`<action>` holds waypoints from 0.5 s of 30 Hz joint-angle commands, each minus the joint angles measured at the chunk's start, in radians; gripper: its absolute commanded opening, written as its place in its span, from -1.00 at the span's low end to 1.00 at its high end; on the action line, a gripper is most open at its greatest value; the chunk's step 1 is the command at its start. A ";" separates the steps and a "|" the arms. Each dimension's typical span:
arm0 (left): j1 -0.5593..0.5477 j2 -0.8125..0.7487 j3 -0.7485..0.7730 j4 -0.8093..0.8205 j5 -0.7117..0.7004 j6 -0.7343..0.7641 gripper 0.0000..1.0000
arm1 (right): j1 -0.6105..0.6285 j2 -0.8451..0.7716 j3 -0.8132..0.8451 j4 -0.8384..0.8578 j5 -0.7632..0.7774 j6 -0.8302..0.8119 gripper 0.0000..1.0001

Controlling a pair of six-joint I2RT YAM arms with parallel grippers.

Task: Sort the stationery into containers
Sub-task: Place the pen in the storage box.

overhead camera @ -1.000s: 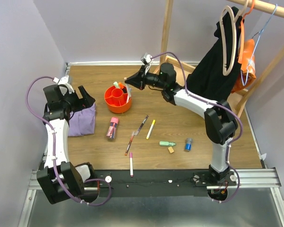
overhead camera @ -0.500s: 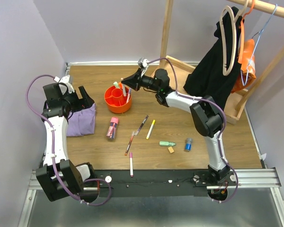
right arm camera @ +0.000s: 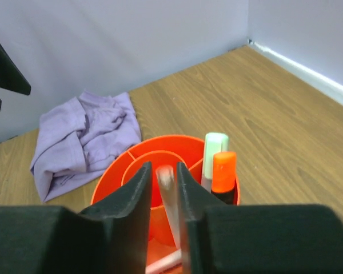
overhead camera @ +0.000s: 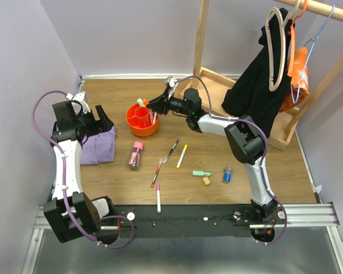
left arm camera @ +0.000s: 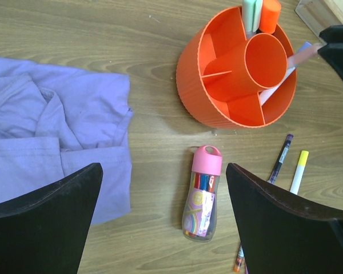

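The divided orange tub (left arm camera: 199, 98) holds a green-capped marker (right arm camera: 215, 146) and an orange-capped marker (right arm camera: 223, 166), upright. Outside it rest a pink-capped tube (left arm camera: 201, 200), yellow pen (overhead camera: 182, 155), tan eraser (overhead camera: 206, 181) and blue cylinder (overhead camera: 227, 174).

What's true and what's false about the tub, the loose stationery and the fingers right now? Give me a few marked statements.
1. The orange tub already holds an orange-capped marker. True.
2. The pink-capped tube lies inside the tub. False: it lies on the table, outside the tub.
3. The left fingers are shut. False: they are wide open, holding nothing.
4. A pen stands between the right fingers above the tub. True.
5. The tan eraser sits in the tub. False: it is on the table beside the green highlighter.
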 commanded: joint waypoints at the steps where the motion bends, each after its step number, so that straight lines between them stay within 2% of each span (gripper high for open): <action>1: 0.006 -0.017 -0.027 0.041 0.006 -0.007 0.96 | 0.010 -0.074 -0.041 -0.089 0.043 -0.050 -0.22; 9: 0.006 -0.062 -0.078 0.120 0.049 -0.032 0.96 | 0.009 -0.211 -0.057 -0.289 0.106 -0.094 -0.15; 12: 0.006 -0.077 -0.093 0.161 0.062 -0.041 0.96 | 0.010 -0.301 -0.031 -0.454 0.215 -0.054 -0.14; 13: 0.008 -0.080 -0.094 0.176 0.063 -0.047 0.96 | 0.010 -0.336 -0.020 -0.579 0.251 -0.041 -0.14; 15: 0.008 -0.086 -0.094 0.190 0.063 -0.061 0.96 | 0.010 -0.364 0.003 -0.722 0.376 -0.010 -0.14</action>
